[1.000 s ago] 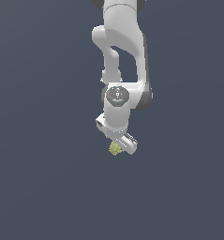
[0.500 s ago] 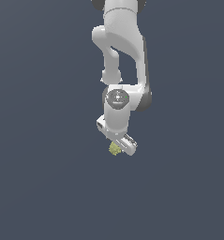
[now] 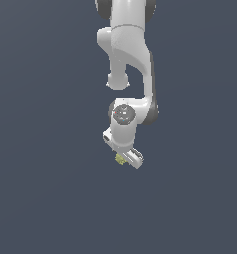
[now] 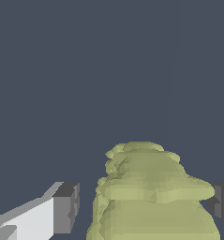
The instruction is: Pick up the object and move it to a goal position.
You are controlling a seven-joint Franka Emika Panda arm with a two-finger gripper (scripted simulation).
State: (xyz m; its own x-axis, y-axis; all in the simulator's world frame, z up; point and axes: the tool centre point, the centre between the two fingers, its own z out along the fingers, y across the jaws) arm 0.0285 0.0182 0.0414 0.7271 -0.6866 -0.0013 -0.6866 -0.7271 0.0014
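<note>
The object (image 3: pixel 119 158) is a small lumpy olive chunk at the lower tip of the white arm in the exterior view. In the wrist view the object (image 4: pixel 151 197) fills the space between the two grey fingers. My gripper (image 3: pixel 124 160) straddles it, and in the wrist view the gripper (image 4: pixel 144 206) stands open. One finger (image 4: pixel 65 208) shows a dark gap to the chunk. The other finger (image 4: pixel 222 201) sits right at the chunk's edge. The fingertips themselves are hidden in the exterior view.
A plain dark grey-blue surface surrounds the arm in both views. The white arm (image 3: pixel 127 59) comes down from the top of the exterior view. No other objects show.
The wrist and hand have come down a little around the chunk. The chunk itself has stayed in the same spot.
</note>
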